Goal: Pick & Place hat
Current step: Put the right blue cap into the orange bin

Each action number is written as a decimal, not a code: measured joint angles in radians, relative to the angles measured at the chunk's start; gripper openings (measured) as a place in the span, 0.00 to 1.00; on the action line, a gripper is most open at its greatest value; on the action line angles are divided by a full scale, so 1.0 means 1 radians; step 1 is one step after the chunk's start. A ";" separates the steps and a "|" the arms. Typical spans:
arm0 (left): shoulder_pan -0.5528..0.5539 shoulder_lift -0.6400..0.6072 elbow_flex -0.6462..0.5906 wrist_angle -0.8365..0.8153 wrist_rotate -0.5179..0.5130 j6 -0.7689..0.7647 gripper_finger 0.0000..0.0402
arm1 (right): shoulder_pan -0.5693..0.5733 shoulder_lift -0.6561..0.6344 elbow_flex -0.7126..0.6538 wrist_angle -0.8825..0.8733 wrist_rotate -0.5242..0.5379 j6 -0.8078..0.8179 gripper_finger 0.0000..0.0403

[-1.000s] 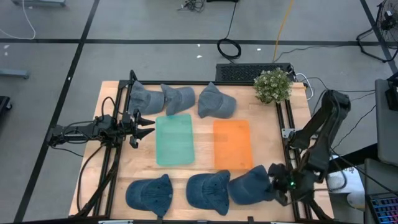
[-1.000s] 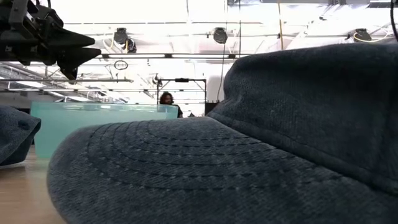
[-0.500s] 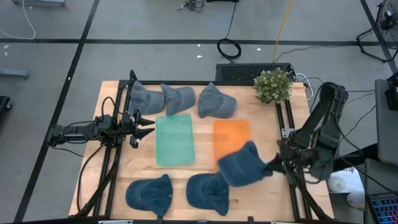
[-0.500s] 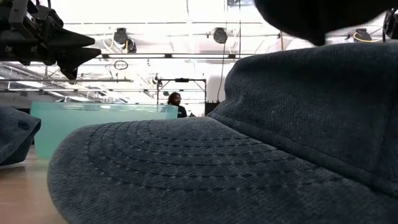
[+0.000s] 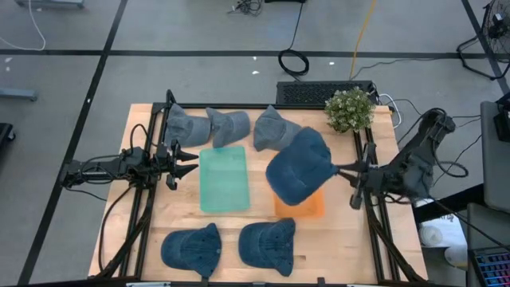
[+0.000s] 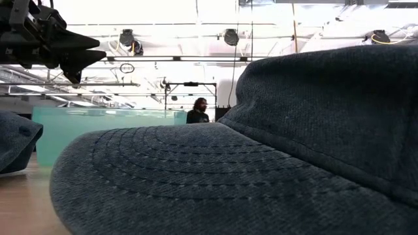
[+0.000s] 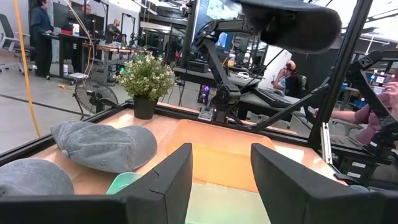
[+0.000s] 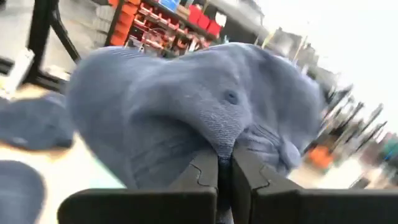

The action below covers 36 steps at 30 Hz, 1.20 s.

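hat (image 5: 299,166) pinched by right gripper (image 5: 341,168), hides most of orange tray (image 5: 316,209)

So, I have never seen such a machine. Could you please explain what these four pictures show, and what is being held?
It is a robot with two dark arms at a wooden table. One picture looks down from above, one looks level across the table top, and one comes from each arm's wrist. The right gripper is shut on a blue hat and holds it in the air above the orange tray. The left gripper waits, open, beside the green tray. Three hats lie along the far edge, two hats along the near edge, and a potted plant stands in the corner.
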State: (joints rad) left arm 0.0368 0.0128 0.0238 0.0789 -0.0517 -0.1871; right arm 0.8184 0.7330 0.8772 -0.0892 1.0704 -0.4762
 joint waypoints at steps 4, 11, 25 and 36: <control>0.000 0.000 0.000 0.000 0.000 0.000 0.42 | -0.108 -0.004 0.000 0.110 -0.124 -0.255 0.00; 0.000 0.000 0.000 0.000 0.000 0.000 0.42 | -0.290 -0.004 0.000 -0.016 -0.413 -0.170 0.00; 0.000 0.000 0.000 0.000 0.000 0.000 0.42 | -0.392 0.015 -0.156 -0.051 -0.340 0.059 0.00; 0.000 0.000 0.000 0.000 0.000 0.000 0.42 | -0.392 -0.029 -0.252 -0.042 -0.334 0.176 0.00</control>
State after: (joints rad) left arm 0.0372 0.0128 0.0238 0.0791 -0.0519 -0.1872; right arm 0.4263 0.7038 0.6252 -0.1310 0.7364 -0.3004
